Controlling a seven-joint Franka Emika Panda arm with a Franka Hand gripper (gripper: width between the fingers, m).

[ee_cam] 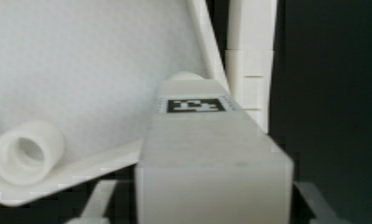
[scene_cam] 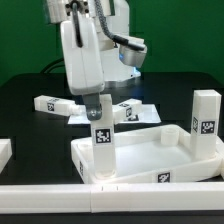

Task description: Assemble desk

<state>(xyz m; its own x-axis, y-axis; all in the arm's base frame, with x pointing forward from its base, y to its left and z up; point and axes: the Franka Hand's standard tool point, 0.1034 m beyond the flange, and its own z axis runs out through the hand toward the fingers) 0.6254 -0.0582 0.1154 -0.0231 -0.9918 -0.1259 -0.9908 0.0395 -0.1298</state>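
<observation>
The white tray-like desk tabletop (scene_cam: 150,150) lies rim-up at the front of the table. My gripper (scene_cam: 97,112) is shut on the top of a white square leg (scene_cam: 103,150). It holds the leg upright at the tabletop's near corner on the exterior view's left. In the wrist view the leg (ee_cam: 209,160) with its tag fills the space between my gripper's fingers (ee_cam: 209,206). The tabletop (ee_cam: 94,80) and a round corner socket (ee_cam: 23,152) lie beside it. A second leg (scene_cam: 205,120) stands upright at the tabletop's corner on the exterior view's right.
Two loose legs lie behind the tabletop, one on the exterior view's left (scene_cam: 55,103) and one at the middle (scene_cam: 132,110). A white rail (scene_cam: 100,203) runs along the table's front edge. A white block (scene_cam: 5,150) sits at the left edge.
</observation>
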